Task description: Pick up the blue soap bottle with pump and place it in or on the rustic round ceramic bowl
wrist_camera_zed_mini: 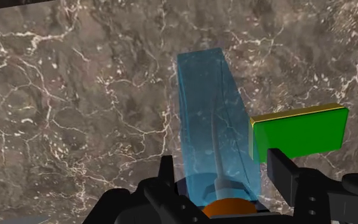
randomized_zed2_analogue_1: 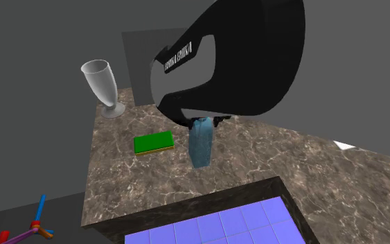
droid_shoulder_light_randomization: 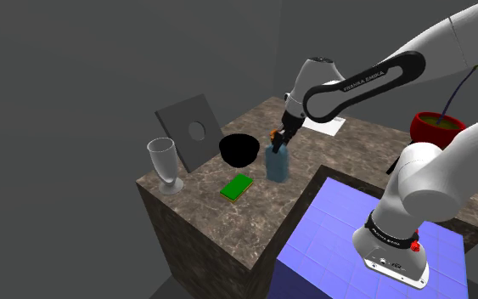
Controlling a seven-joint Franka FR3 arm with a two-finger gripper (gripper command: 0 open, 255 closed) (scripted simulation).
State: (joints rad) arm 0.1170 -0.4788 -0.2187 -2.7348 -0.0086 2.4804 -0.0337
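Observation:
The blue translucent soap bottle stands upright on the marble counter, its orange pump top under my hand. My gripper is lowered over the pump, straddling the bottle's top. In the wrist view the bottle runs between my gripper, whose black fingers stand apart, a thin gap on each side. From the second exterior view the bottle hangs below the gripper, its base close to the counter. The dark round bowl sits just beyond the bottle toward the shoulder view's left.
A green-topped flat block lies near the bottle. A tall clear glass stands at the counter's corner. A grey panel with a round hole leans behind the bowl. A red pot and white sheet sit farther back.

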